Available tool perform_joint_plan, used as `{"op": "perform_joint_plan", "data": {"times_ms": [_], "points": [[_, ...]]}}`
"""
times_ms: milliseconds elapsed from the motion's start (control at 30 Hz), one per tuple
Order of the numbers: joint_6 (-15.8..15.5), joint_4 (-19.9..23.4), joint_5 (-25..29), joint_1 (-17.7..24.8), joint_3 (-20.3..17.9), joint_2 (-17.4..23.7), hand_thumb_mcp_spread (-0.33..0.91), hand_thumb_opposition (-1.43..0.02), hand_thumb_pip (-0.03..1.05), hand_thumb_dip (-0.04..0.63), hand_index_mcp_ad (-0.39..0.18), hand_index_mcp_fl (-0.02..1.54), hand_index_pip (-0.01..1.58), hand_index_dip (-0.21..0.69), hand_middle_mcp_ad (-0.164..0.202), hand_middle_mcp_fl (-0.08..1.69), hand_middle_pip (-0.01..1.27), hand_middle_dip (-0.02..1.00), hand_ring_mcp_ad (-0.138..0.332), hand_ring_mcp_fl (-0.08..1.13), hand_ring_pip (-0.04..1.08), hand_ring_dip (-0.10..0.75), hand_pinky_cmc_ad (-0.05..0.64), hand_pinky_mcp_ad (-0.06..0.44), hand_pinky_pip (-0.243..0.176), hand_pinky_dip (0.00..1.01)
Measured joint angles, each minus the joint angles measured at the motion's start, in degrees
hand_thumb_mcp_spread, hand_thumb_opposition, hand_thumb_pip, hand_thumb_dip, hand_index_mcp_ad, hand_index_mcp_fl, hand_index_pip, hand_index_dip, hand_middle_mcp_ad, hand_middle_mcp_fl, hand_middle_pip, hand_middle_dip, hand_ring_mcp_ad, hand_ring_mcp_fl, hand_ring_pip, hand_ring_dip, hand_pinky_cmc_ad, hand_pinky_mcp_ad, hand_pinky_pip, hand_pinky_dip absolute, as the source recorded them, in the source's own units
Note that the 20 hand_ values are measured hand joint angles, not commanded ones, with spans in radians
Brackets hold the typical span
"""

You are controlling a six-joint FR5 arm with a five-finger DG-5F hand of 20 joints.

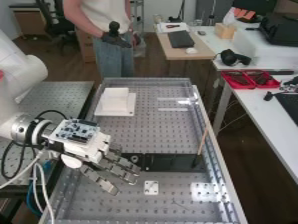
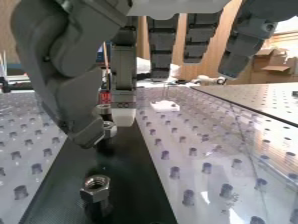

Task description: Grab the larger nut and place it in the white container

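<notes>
On the perforated worktop (image 1: 106, 207) lies a black strip (image 1: 169, 162); the hand (image 1: 118, 170), fingers relaxed and empty, is over one end. Beyond stands the white container (image 1: 116, 103). Hex nuts (image 2: 95, 188) line the strip, the larger unclear.

Metal shine, matt plastic

The worktop (image 1: 149, 135) looks like perforated metal under glossy clear plastic. Near its far left corner, the white container (image 1: 116, 100) resembles smooth matt plastic. The wrist view's nearest nut (image 2: 96, 190) is shiny metal, the black strip (image 2: 133, 172) low-sheen. Near the right edge, the stick (image 1: 202, 142) looks wooden.
</notes>
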Motion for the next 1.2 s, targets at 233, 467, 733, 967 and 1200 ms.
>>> {"op": "perform_joint_plan", "data": {"times_ms": [233,467,733,967,1200], "points": [[0.01,-0.02,0.01,0.03,0.14,-0.15,0.34,-0.85,0.66,0.236,-0.115,0.21,1.43,0.122,0.063,0.15,0.13,0.19,0.124,0.01,0.10,0.026,0.361,0.283,-0.063,0.31],[0.20,0.34,0.15,0.08,0.19,-0.54,0.35,-0.85,0.66,0.236,-0.115,0.21,1.43,0.122,0.059,0.15,0.13,0.19,0.124,0.01,0.10,0.026,0.361,0.283,-0.063,0.31],[0.19,0.54,0.06,-0.01,0.22,-0.76,0.34,-0.85,0.66,0.236,-0.115,0.26,1.43,0.122,0.063,0.15,0.13,0.19,0.124,0.01,0.10,0.026,0.361,0.283,-0.063,0.31],[0.18,0.67,0.03,-0.05,0.41,-1.07,0.35,-0.85,0.66,0.236,-0.113,0.33,1.46,0.122,0.061,0.16,0.13,0.19,0.124,0.01,0.10,0.026,0.365,0.283,-0.063,0.31],[0.22,0.80,0.20,0.13,0.59,-1.37,0.35,-0.85,0.66,0.236,-0.091,0.35,1.48,0.126,0.063,0.20,0.13,0.19,0.124,0.01,0.10,0.026,0.351,0.283,-0.063,0.31]]}}
